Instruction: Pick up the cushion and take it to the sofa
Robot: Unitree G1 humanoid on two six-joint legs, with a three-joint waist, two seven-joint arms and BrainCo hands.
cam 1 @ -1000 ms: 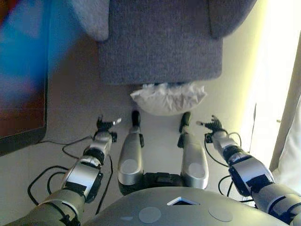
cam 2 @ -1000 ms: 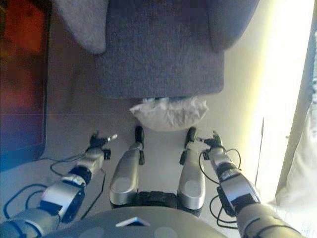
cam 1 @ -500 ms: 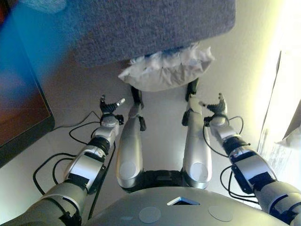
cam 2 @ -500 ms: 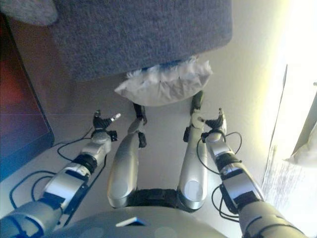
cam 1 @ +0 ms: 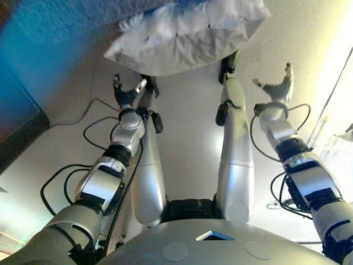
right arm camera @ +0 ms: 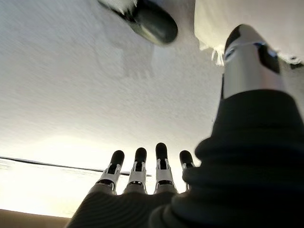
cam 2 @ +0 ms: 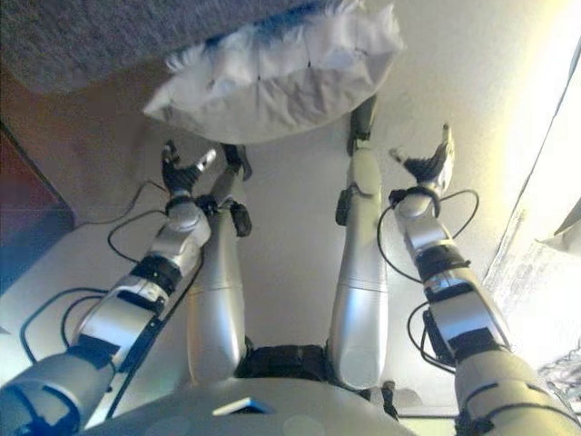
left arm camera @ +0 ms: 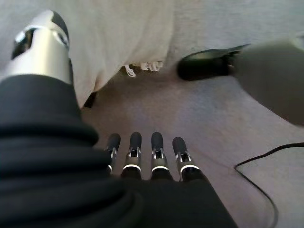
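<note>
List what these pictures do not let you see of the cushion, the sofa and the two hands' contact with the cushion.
- Cushion: far edge cut off by the eye views' top edge.
- Sofa: only its front edge shows.
- Left hand and right hand: open, neither touching the cushion; its underside is hidden.

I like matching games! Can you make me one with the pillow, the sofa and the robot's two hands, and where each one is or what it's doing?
Things:
1. cushion
2. sofa
3. left hand
4. right hand

Descriptions:
A. grey, at the top edge
B. white, on the floor against the sofa
C. open, near the cushion's left end
D. open, off to the cushion's right

Pairs: 1-B, 2-A, 3-C, 4-D
</note>
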